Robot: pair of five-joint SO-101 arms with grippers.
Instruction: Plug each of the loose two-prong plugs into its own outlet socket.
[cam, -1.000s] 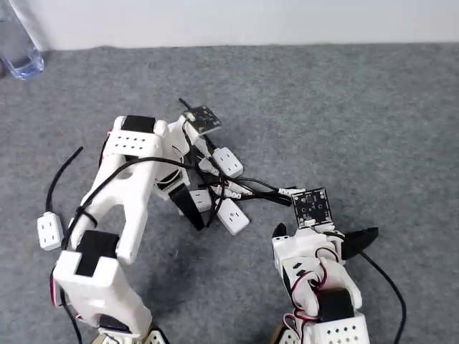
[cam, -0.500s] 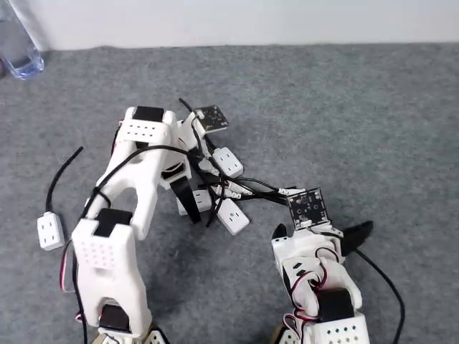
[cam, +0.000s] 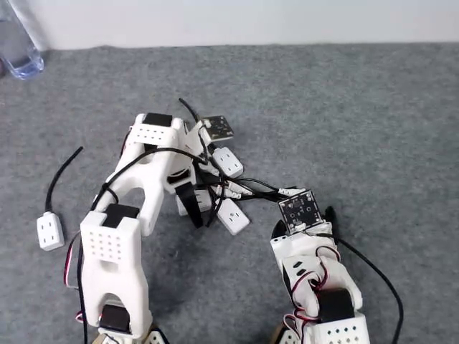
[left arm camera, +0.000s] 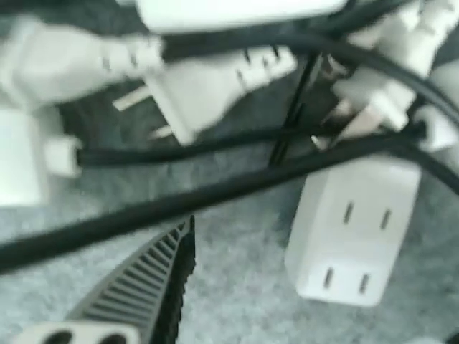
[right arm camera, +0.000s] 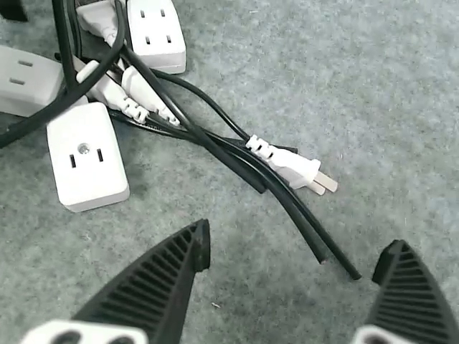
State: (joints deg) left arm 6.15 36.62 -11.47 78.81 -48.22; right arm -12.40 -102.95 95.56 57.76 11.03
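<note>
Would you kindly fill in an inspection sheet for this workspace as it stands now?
Surface: grey carpet, flat.
Job's things: loose plug lying unplugged; outlet blocks bunched together; lone outlet apart from them.
Clutter: clear bottle at the far corner.
Grippers: left hand over the bunch; right hand open, empty, short of the loose plug.
Cables: black cables tangled across the outlet blocks.
Surroundings: white wall behind.
</note>
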